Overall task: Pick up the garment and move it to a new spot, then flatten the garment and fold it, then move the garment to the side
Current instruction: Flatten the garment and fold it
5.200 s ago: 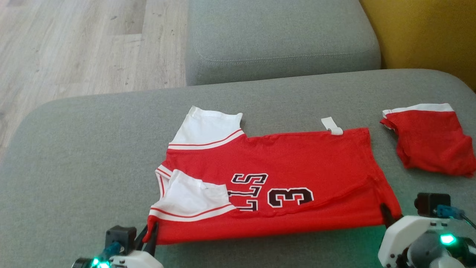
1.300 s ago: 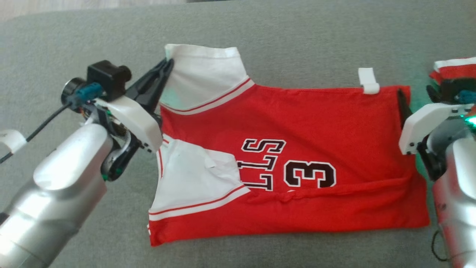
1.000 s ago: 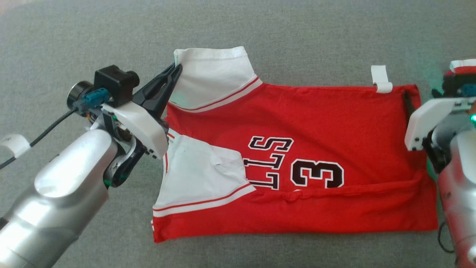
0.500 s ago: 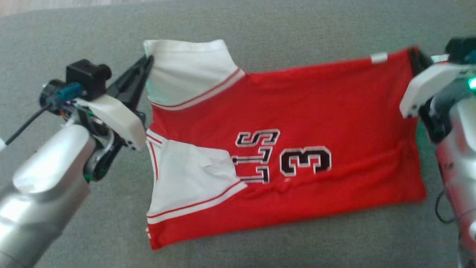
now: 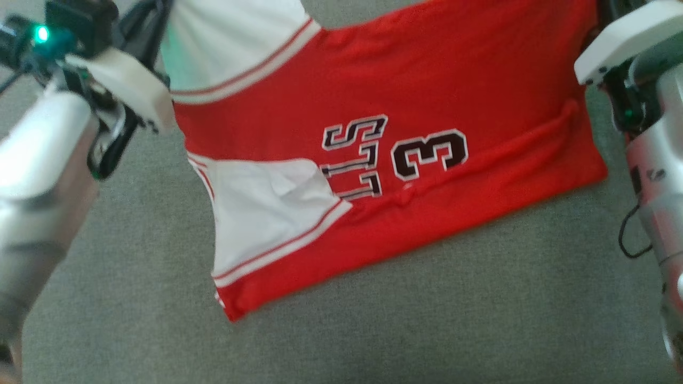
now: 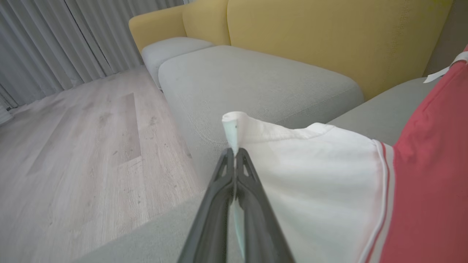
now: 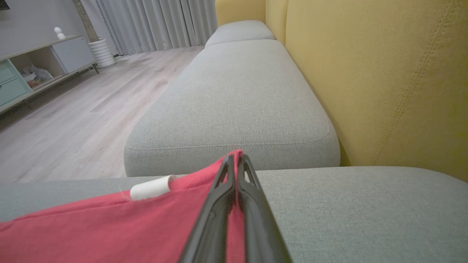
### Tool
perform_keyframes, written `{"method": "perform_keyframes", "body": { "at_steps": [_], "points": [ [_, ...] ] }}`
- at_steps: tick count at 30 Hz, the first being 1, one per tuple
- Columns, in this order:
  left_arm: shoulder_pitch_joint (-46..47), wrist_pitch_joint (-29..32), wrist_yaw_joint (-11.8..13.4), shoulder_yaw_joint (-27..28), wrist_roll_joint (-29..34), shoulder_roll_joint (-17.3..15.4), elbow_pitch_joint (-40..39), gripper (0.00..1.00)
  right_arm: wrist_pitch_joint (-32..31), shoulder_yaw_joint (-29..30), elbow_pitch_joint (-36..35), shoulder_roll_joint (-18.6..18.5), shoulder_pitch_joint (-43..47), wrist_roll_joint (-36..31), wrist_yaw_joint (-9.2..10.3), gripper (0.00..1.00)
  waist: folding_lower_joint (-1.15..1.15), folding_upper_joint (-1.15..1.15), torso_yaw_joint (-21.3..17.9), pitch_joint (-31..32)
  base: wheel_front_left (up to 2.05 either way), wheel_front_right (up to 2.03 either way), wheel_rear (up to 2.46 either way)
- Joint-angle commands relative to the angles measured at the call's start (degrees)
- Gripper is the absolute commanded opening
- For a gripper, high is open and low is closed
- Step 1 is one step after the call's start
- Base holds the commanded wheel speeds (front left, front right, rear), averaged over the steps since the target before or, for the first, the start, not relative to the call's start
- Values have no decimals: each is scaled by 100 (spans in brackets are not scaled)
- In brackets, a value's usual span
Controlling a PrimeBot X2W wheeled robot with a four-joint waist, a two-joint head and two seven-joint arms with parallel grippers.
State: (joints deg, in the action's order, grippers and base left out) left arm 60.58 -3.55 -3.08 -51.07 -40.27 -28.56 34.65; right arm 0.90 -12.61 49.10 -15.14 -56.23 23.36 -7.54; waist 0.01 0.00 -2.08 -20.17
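We hold the garment (image 5: 427,80), a red jersey with white sleeves, by two corners of its far edge. Our left gripper (image 6: 234,155) is clamped tight on the tip of the far sleeve (image 6: 310,175), and our right gripper (image 7: 236,160) is pinched closed on the garment's red hem corner. The garment's near part lies on a grey seat cushion (image 5: 427,330), which spreads out on every side of it. A small white tag (image 7: 151,187) sticks out of the garment's hem, just beside our right fingers. Beyond the garment sits a second grey cushion (image 7: 234,98), and on the garment's right a yellow backrest (image 7: 384,73) rises. On the garment's left, past the cushions, we see a pale wooden floor (image 7: 91,109), and far beyond the garment grey curtains (image 7: 157,22), a low cabinet (image 7: 36,62) and a white ribbed pot (image 7: 101,53). On the garment's chest we read a black numeral 3 (image 5: 429,154) with a white outline, lying sideways. Next to it stand black letters (image 5: 352,157) in the same style, of which we make out LLS. The near sleeve (image 5: 267,208), folded over the garment's front, covers whatever letters come before them. Red stripes edge both sleeves.
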Motion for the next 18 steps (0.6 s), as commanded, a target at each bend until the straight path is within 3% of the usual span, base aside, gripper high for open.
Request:
{"method": "perform_keyframes", "body": {
  "at_steps": [1,11,18],
  "points": [
    [405,-75,9,250,44,-202,-67,0,54,-52,-148,-27,-186,51,5,0,-1,0,-10,-32,0,0,0],
    [1488,-942,-200,224,437,291,1297,0,423,-222,444,-14,-880,292,5,0,-1,0,-35,-269,0,0,0],
    [1444,-1091,-367,89,400,613,1742,0,643,-554,662,-99,-785,528,5,0,-1,0,83,-152,0,0,0]
  ]
}}
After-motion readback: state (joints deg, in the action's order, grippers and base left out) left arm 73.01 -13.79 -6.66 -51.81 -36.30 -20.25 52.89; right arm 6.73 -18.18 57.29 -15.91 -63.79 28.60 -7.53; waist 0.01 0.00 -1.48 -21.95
